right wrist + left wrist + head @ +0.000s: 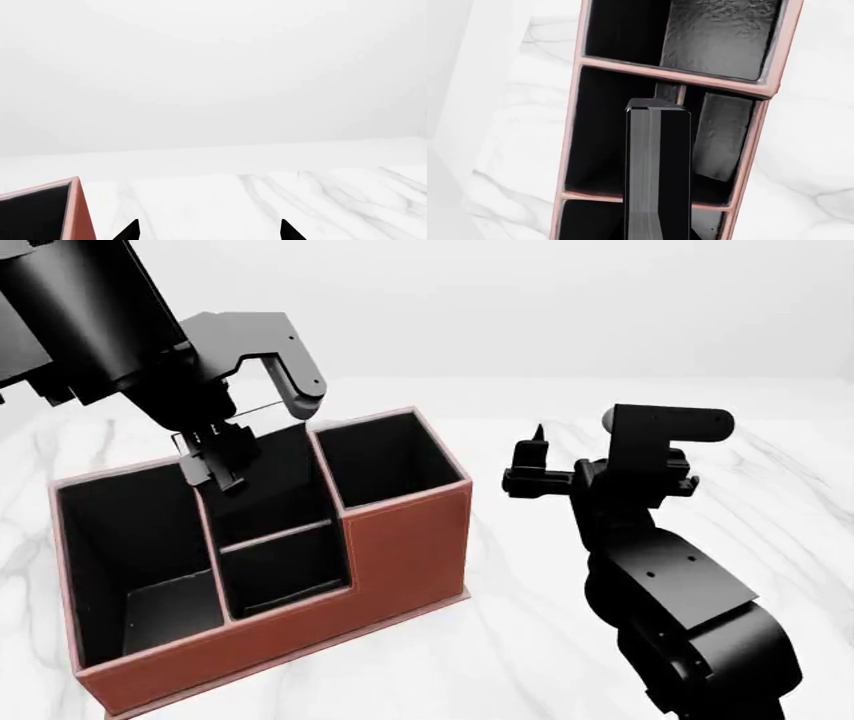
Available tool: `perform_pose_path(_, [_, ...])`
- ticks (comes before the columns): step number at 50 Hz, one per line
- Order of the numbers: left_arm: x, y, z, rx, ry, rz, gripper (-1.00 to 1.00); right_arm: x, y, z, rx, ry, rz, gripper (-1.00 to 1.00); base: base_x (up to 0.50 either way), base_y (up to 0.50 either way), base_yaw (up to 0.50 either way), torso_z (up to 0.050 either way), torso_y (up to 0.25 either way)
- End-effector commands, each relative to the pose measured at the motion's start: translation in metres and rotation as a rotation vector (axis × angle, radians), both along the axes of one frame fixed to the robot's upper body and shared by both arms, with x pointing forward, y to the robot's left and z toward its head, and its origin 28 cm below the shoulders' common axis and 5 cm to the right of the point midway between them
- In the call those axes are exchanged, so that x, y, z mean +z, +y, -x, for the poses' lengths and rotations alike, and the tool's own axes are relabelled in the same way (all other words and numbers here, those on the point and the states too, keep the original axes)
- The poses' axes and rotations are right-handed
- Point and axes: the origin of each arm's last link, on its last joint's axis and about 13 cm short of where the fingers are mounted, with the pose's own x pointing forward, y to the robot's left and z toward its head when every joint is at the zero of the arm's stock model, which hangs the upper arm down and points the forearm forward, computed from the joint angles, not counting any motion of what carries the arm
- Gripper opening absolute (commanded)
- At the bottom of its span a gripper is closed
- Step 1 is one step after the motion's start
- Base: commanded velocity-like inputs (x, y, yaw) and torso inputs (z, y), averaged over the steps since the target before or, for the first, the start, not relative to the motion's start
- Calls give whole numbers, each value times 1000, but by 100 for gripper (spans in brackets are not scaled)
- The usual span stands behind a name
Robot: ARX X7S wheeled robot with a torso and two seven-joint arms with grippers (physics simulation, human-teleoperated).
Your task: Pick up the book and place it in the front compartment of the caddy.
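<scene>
Holding the Book Above the Caddy

Left gripper [220, 462] is positioned over the middle section of the caddy [400, 540]. The book [657, 170] sits upright between its fingers, clamped by its covers. In the left wrist view the book shows a black cover face and grey-white page edges, and its free end points down over a narrow pocket bounded by two reddish-brown dividers. In the head view the book itself cannot be told apart from the black fingers and the black caddy lining.

Caddy layout, head view: one wide pocket at the left, two smaller pockets in the centre with a lowered front wall, one taller pocket at the rear right. All insides are black; all rims are reddish-brown. The book's end lies between the pocket walls without visible contact on either side.

Right gripper [210, 232] is well apart from the caddy, to its right, above the bare table [534, 620]. Its two fingertips stand spread with nothing between them. One corner of the caddy enters the right wrist view.

The table is white marble with grey veining. The background is plain white.
</scene>
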Motion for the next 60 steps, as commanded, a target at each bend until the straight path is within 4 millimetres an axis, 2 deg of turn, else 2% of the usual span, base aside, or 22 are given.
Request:
perform_pose_path(1, [1,1,-7,3,-50,-42,-100,0,0,0,0,1,-2,100,0,0,0,0,0])
perform_pose_path(21, [-3,-10,-31,-115,-83,-108,-100,-3,-2,-2,-8,8,-8,100,0,0,0,1,1])
perform_pose_path(32, [-7,-7,-33,-110,-66,-96,-100,-1,-3,-2,-9,5,-10,100,0,0,0,0,1])
perform_pose_path(54, [-32,2,-38,-71,-11,-52,-100,-3,-4,-3,-15,7,-11,100,0,0,0,0,1])
perform_pose_path(60, [-33,4,-38,-61,-12,-61,-100,-3,-4,-3,-17,8,-11,100,0,0,0,2,2])
